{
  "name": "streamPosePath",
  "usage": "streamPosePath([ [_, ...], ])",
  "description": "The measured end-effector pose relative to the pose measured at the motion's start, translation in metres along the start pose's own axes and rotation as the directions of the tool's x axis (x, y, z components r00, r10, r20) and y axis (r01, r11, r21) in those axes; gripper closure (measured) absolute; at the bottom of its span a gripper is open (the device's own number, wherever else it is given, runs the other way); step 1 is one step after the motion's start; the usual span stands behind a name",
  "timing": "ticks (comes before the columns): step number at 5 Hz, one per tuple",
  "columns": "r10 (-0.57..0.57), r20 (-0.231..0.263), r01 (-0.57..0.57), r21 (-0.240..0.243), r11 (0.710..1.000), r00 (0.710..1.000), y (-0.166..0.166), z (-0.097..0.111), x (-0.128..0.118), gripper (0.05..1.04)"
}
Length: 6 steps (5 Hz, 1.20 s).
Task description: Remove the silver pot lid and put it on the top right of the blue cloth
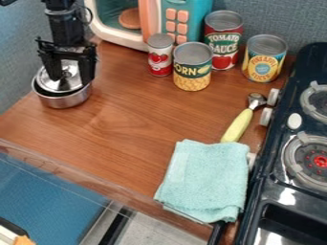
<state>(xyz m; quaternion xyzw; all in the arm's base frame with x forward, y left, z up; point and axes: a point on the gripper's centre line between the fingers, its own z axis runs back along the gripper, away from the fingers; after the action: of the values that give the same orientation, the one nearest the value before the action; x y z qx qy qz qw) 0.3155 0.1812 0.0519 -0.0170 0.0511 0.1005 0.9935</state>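
One downward end effector (pixel 70 80) over lid (pixel 59 85)

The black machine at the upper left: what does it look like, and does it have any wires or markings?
The arm is black all over, built of chunky, squared-off sections. A thin dark cable curves beside it. Lower down it widens into a crosspiece with a notched, uneven outline, carrying two black jaws. I can't make out any markings.

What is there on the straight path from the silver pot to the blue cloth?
Nothing but bare wooden counter between the pot and the cloth, in the camera view.
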Motion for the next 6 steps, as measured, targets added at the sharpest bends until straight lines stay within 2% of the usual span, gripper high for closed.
streamPosePath([
  [2, 0.013, 0.007, -0.014, 0.061, 0.998, 1.000, 0.014, 0.001, -0.001, 0.083],
  [3, 0.021, 0.021, -0.022, 0.063, 0.998, 1.000, 0.015, 0.005, 0.004, 0.083],
  [4, 0.024, 0.011, -0.025, 0.060, 0.998, 1.000, 0.015, 0.000, 0.006, 0.083],
  [6, 0.033, -0.001, -0.033, 0.088, 0.996, 0.999, 0.021, -0.009, 0.007, 0.084],
])
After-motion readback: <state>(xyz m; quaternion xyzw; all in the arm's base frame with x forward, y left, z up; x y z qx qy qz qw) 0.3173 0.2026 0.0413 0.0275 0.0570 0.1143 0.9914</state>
